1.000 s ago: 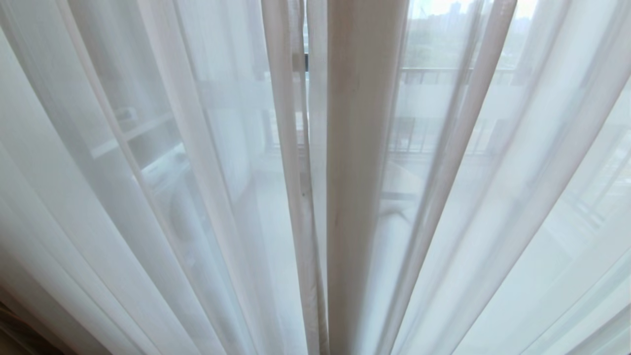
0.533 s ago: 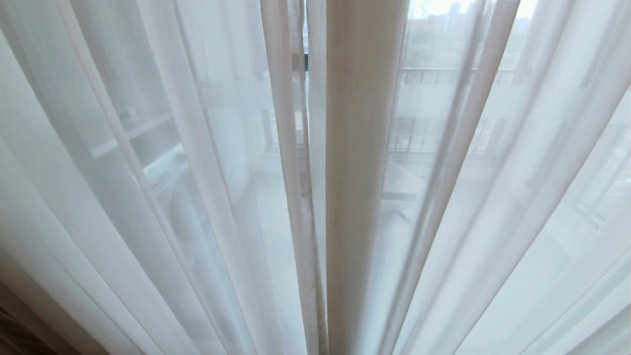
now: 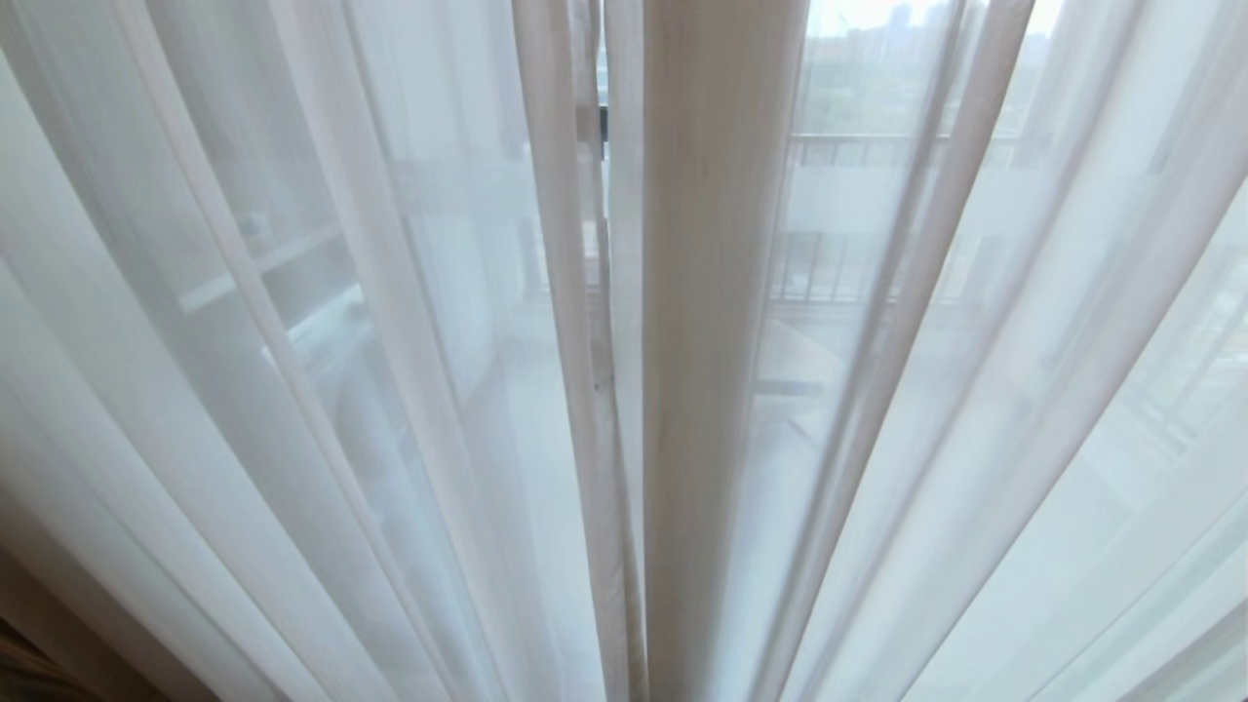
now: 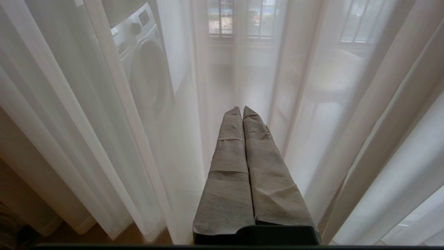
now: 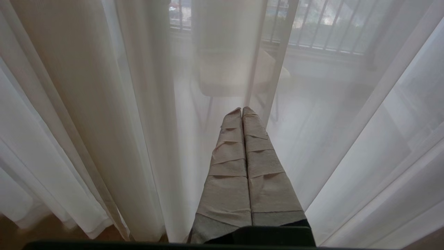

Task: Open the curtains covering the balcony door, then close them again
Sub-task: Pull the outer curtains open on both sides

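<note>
Sheer white curtains (image 3: 409, 322) fill the head view, drawn shut, with a thicker fold (image 3: 717, 322) where the two panels meet in the middle. The balcony door behind them shows only as faint shapes through the fabric. Neither arm is in the head view. My left gripper (image 4: 241, 109) is shut, its tape-wrapped fingers (image 4: 230, 152) pressed together and holding nothing, pointing at the curtains (image 4: 86, 121) close in front. My right gripper (image 5: 241, 110) is shut and empty too, facing the curtains (image 5: 86, 114) at the same short distance.
Through the sheers a washing machine (image 4: 145, 62) stands on the balcony to the left and a pale chair (image 5: 229, 69) further right, with a railing (image 3: 877, 146) beyond. A strip of wooden floor (image 5: 41, 229) shows under the curtain hems.
The whole view has shifted very slightly, so the camera has crept a little; the curtain folds hang as before and neither gripper has moved.
</note>
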### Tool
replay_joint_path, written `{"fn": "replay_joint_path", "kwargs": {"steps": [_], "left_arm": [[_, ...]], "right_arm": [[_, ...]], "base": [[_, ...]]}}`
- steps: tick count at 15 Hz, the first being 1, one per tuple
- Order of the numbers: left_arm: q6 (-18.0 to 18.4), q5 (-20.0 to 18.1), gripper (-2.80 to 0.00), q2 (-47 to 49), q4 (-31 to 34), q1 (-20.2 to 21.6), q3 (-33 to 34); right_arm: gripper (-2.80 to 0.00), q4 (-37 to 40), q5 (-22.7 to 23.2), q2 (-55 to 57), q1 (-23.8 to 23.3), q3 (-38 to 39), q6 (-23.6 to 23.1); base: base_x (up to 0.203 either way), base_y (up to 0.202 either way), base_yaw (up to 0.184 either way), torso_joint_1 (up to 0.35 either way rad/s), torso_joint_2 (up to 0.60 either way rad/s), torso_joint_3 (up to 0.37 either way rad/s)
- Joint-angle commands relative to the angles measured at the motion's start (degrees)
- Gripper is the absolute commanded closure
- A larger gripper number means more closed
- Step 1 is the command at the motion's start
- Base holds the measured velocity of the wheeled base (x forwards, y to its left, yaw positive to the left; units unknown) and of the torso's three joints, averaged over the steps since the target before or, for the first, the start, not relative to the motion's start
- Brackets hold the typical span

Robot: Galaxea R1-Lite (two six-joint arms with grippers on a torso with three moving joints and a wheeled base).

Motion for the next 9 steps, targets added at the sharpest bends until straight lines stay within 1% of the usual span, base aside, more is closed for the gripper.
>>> {"fn": "replay_joint_path", "kwargs": {"steps": [1, 9], "left_arm": [[0.01, 0.02, 0.0, -0.02, 0.01, 0.02, 0.0], [-0.08, 0.02, 0.0, -0.02, 0.01, 0.02, 0.0]], "right_arm": [[0.0, 0.06, 0.05, 0.0, 0.0, 0.04, -0.05], [0.0, 0.0, 0.05, 0.0, 0.0, -0.01, -0.04]], "base": [[0.0, 0.0, 0.0, 0.0, 0.0, 0.0], [0.0, 0.0, 0.0, 0.0, 0.0, 0.0]]}}
